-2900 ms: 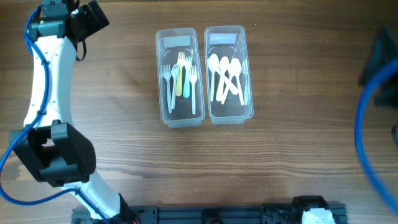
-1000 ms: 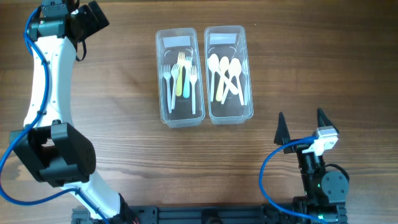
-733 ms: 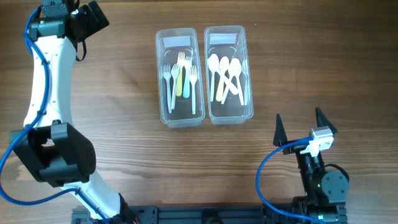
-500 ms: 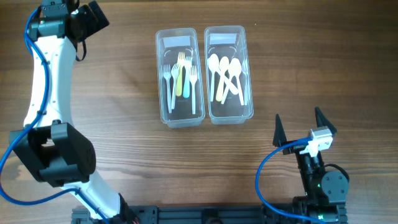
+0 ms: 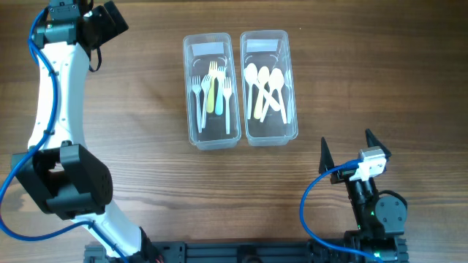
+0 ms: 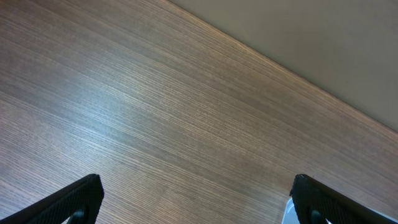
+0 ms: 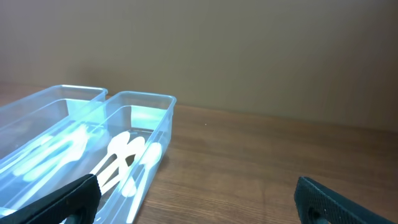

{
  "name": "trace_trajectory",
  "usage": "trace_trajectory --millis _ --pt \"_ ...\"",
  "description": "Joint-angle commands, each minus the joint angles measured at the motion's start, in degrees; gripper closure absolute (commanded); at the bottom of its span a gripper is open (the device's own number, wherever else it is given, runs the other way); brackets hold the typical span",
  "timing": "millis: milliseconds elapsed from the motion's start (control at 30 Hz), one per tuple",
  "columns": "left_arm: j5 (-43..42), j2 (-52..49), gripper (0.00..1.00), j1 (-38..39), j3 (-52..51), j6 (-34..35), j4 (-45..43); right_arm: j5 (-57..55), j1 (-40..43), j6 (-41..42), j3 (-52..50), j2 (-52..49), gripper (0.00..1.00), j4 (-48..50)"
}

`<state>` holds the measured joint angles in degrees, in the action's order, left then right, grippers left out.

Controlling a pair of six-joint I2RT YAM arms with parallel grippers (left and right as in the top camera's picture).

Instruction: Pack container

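Observation:
Two clear plastic containers stand side by side at the table's far middle. The left container (image 5: 191,95) holds several forks (image 5: 213,91), white with one yellow and one light blue. The right container (image 5: 292,88) holds several white spoons (image 5: 265,88); it also shows in the right wrist view (image 7: 163,118), with the spoons (image 7: 124,158) inside. My right gripper (image 5: 347,150) is open and empty at the near right, pointing toward the containers; its fingertips frame bare wood (image 7: 193,205). My left gripper (image 5: 110,18) is at the far left corner, open and empty over bare wood (image 6: 196,202).
The left arm's white link (image 5: 55,95) runs along the table's left side to its base (image 5: 66,183). The right arm's base (image 5: 376,215) sits at the near right with a blue cable (image 5: 311,212). A wall (image 7: 249,50) lies behind the table.
The right arm came into view from the right edge and settled at the near right. Over the last second its gripper drifted slightly left and down. The left arm and containers have not moved.

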<state>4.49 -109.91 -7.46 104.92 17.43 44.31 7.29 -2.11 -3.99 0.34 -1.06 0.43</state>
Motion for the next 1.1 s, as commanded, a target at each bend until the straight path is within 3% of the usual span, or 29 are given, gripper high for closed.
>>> trace_trajectory --millis 0,633,833,1067 --pt "0.1 1.5 0.00 0.2 1.3 0.0 0.1 0.5 -0.3 -0.2 0.0 0.0 0.00 0.2" --pt "2.5 4.1 0.00 -1.8 1.3 0.0 2.7 0.5 -0.3 -0.2 0.0 0.0 0.00 0.2" --pt "2.5 15.3 0.00 -1.9 1.2 0.0 4.4 0.5 -0.3 -0.2 0.0 0.0 0.00 0.2" --pt "2.5 36.6 0.00 -1.1 1.0 -0.5 5.3 0.5 -0.3 -0.2 0.0 0.0 0.00 0.2"
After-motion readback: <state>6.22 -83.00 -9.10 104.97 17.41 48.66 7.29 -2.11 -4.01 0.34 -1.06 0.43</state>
